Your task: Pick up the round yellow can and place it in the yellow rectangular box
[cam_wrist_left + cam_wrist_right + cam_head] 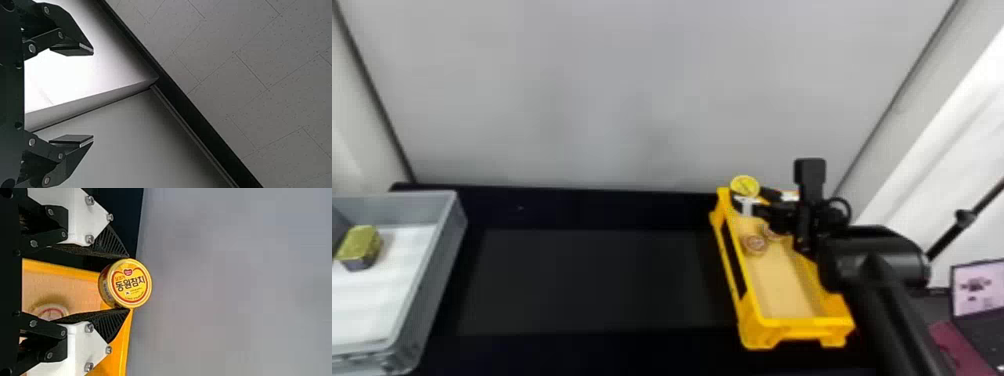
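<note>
Black table surface (582, 280) extends below a plain grey panel (632, 100), with a grey bin (432, 280) at the left and a yellow rectangular box (794, 332) at the right. The right arm (892, 300) enters from the near right; its forearm slopes up toward the far side, and the wrist turns left across the far part of the box. An upright black block (810, 172) stands on the wrist. The right gripper (749, 195) is clenched on the round yellow can (744, 185), one textured black finger (109, 244) on each side. The can is located at the box's far left corner, held at the fingertips, with its printed round face visible.

Labelling on that face consists of a small red emblem above large dark characters, with smaller print around them, on yellow inside a red outline. Two round items (755, 243) lie in the far half of the box; the nearer bears reddish marking. A gold-topped block-shaped can (359, 247) sits in the bin.

In the left wrist view, the left gripper (93, 94) is released: its fingers stand wide apart with nothing between them, before a speckled, jointed surface (242, 58).
</note>
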